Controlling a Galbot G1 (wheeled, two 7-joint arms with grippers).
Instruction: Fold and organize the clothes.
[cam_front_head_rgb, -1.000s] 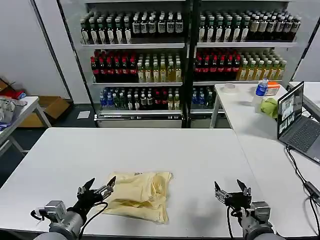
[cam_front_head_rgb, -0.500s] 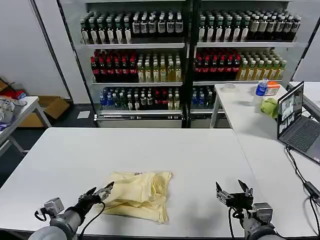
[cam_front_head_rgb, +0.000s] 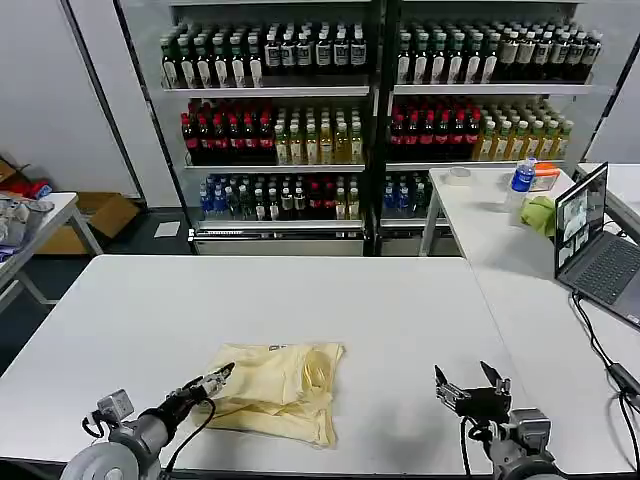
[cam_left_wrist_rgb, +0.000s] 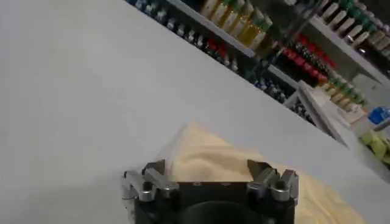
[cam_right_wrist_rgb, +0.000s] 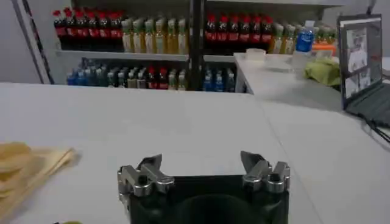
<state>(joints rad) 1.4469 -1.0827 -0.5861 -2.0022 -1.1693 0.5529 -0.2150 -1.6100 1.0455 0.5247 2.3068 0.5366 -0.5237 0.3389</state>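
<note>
Cream T-shirt (cam_front_head_rgb: 278, 388) lying roughly folded on the white table (cam_front_head_rgb: 300, 300), toward the near edge. Left gripper (cam_front_head_rgb: 212, 382) low at the shirt's left edge, jaws open and holding nothing; right gripper (cam_front_head_rgb: 467, 385) well apart above bare table, also open and empty. Likely risk: pinching only the top layer, undoing the fold.

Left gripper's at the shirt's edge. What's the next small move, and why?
Probably ease the left gripper forward and close on the shirt edge: its fingers are open right at the near-left edge, holding nothing. The right gripper waits open, well clear.
</note>
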